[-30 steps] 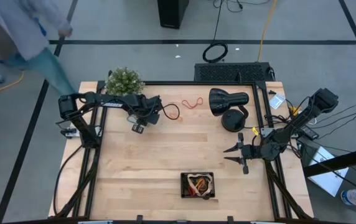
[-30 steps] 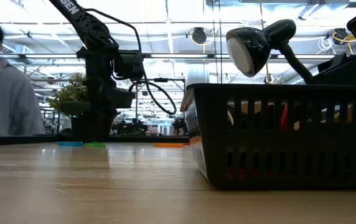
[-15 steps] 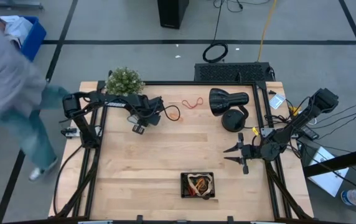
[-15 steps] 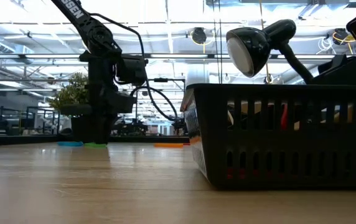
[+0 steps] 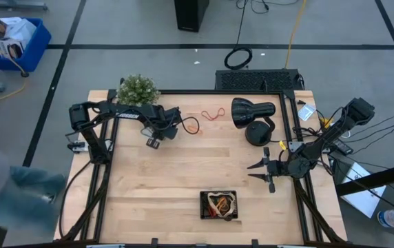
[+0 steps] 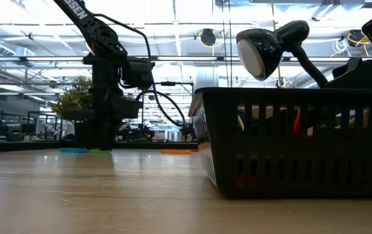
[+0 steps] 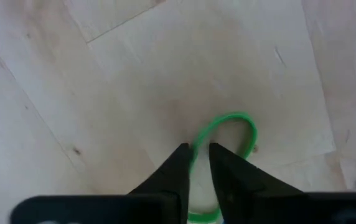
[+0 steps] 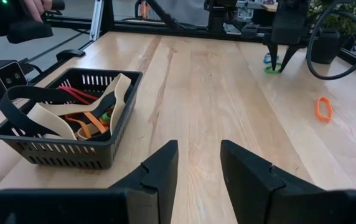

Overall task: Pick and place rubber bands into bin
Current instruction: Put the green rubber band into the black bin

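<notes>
A green rubber band (image 7: 243, 127) lies flat on the wooden table at the far left, next to a blue band (image 8: 267, 58). My left gripper (image 7: 198, 155) points down at the green band, its fingers closing on one side of the loop; it also shows in the high view (image 5: 153, 141) and the low view (image 6: 101, 144). An orange-red band (image 5: 214, 114) lies on the table further right. The black bin (image 5: 219, 205) near the front edge holds several bands. My right gripper (image 5: 257, 171) is open and empty at the table's right. My left gripper is closing on one side of the green band's loop (image 7: 195, 138) between its two fingertips, coming from above and pointing down. The rest of the loop lies flat on the table beyond the fingers, slack.
A black desk lamp (image 5: 252, 117) stands at the far right and a potted plant (image 5: 138, 89) at the far left corner. A blurred person (image 5: 11, 196) moves beyond the table's left edge. Bare wood lies between the left gripper and the bin.
My left gripper has lowered slightly toward the table and then kept still. The person beyond the left edge has walked toward the near side.
</notes>
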